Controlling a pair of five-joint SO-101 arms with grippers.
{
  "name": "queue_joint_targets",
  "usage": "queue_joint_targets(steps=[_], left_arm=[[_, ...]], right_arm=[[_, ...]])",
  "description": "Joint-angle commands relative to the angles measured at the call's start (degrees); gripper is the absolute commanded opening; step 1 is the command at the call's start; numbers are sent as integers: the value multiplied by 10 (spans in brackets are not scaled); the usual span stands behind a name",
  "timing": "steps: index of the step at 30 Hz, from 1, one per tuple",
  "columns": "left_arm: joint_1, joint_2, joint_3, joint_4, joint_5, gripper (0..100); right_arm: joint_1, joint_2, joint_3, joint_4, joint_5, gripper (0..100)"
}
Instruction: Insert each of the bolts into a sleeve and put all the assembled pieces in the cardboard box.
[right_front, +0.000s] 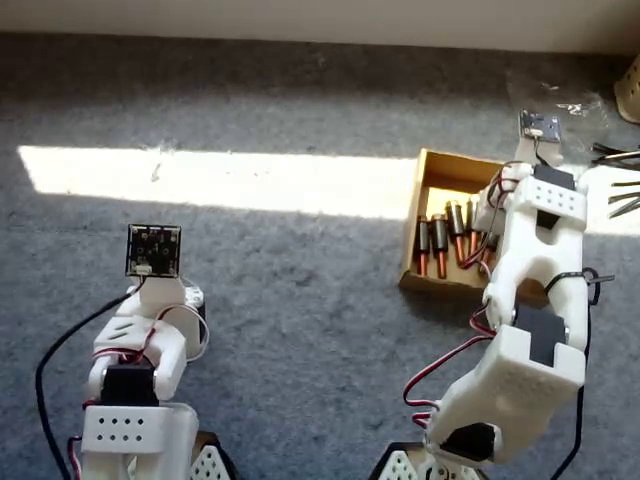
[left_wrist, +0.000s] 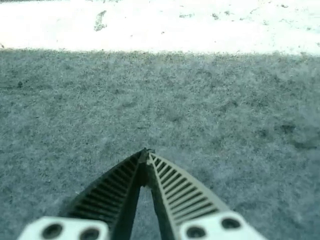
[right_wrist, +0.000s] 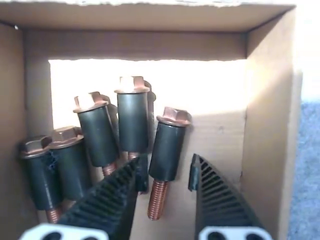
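Right gripper (right_wrist: 166, 167), ribbed fingers apart, hangs over the open brown cardboard box (right_wrist: 265, 100). Its wrist view reveals five copper bolts (right_wrist: 131, 84) in dark cylindrical sleeves (right_wrist: 132, 120), side by side, hex heads toward the far wall and threaded ends toward the gripper. From above, the right arm (right_front: 530, 300) hides part of that row. Left gripper (left_wrist: 146, 152) is pressed together over grey carpet (left_wrist: 225, 110).

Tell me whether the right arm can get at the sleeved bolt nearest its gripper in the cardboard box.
Probably yes. The right gripper hangs open over the cardboard box, with the threaded end of that sleeved bolt between its jaws and nothing blocking the way.
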Motion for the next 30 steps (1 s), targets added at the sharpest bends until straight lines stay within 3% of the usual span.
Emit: queue_joint_targets(steps=[1, 11, 16, 20, 24, 28, 30], left_arm=[[17, -7, -9, -12, 3, 5], [14, -7, -9, -51, 0, 5], [13, -7, -11, -91, 2, 5], [13, -11, -12, -113, 2, 5], [5, -91, -24, -107, 2, 5], [7, -217, -18, -38, -1, 5], [6, -205, -17, -18, -1, 5]], right_arm=[[0, -11, -29, 19, -5, 36], [-67, -36, -64, 127, -7, 7], [-102, -90, -99, 167, -104, 5], [-120, -152, -115, 187, -111, 5], [-137, -224, -112, 187, -111, 5], [-153, -294, -109, 188, -111, 5], [-154, -319, -109, 202, -113, 5]])
